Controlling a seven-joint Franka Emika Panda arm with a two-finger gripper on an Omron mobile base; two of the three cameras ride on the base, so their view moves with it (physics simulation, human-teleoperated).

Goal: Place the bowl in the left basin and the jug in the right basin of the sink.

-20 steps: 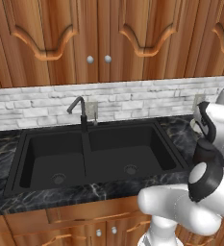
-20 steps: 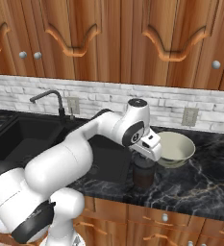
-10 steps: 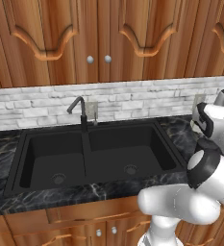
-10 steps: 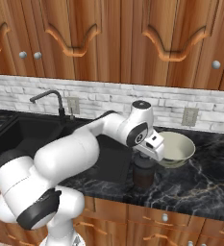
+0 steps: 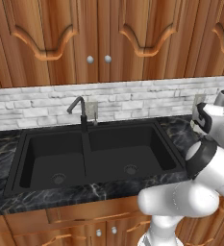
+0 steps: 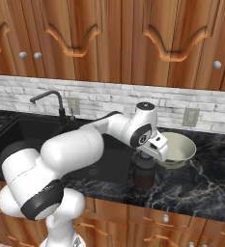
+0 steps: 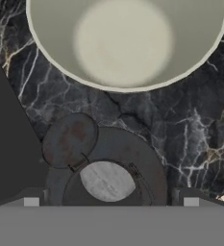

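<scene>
Gripper (image 6: 145, 153) hangs directly over the jug (image 6: 144, 172), jaws spread wide, nothing between them. The jug stands upright on the dark marble counter (image 6: 205, 185), just right of the sink (image 5: 92, 156) and near the counter's front edge. The bowl (image 6: 175, 149) sits a little farther back and to the right, close beside the jug but not visibly touching. Both basins lie bare: left basin (image 5: 53, 161) and right basin (image 5: 128, 151).

Judged step: descent to grasp the jug. In the hand view, the jug top (image 7: 106, 180) lies low in the picture, roughly midway between the two finger tips, so alignment looks fair. To do it well: come straight down, keep the jaws wide until they clear the rounded top, and close on the narrower neck or the body below it. Keep the far-side finger clear of the bowl rim (image 7: 125, 88); a nudge there could shove the bowl. Lift vertically before swinging left toward the right basin.

No brands, labels or legible writing seen on jug, bowl or counter.
</scene>
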